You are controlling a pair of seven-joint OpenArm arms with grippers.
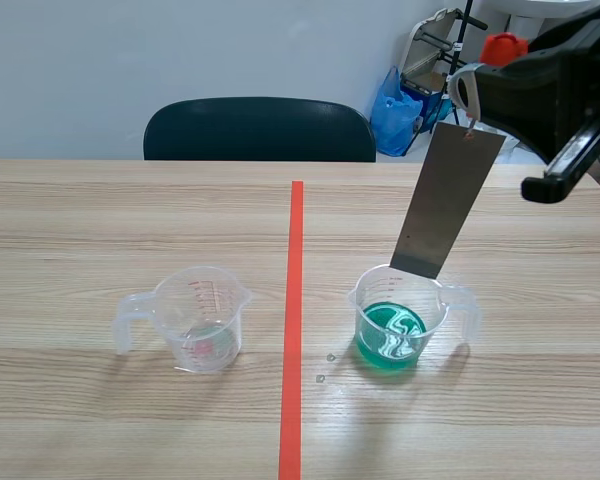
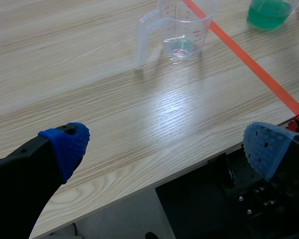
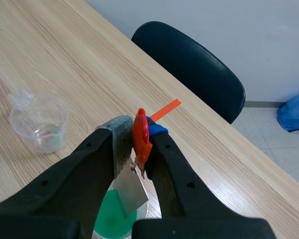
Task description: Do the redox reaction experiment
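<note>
Grey strip (image 1: 445, 200) pinched over the green cup (image 1: 438, 312).
In the scene view: right pincer (image 3: 135, 133) raised, clamped on the strip's top; lower end hanging tilted at the cup's rim; clear cup (image 1: 202, 320) well left on the desk (image 1: 100, 230). Only from the right wrist: orange tab (image 3: 141, 142) squeezed beside the strip between the fingers (image 3: 164, 149). Only from the left wrist: left pincer (image 2: 168, 145) spread wide over the desk's near edge. Behind, a chair (image 1: 260, 130) and blue bag (image 1: 392, 110).

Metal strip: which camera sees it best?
The scene view. It shows nearly the whole metal strip hanging from the right end effector, lower end by the rim of the cup of green liquid. The right wrist view shows only a part, clamped in that end effector. The left wrist view misses it.
</note>
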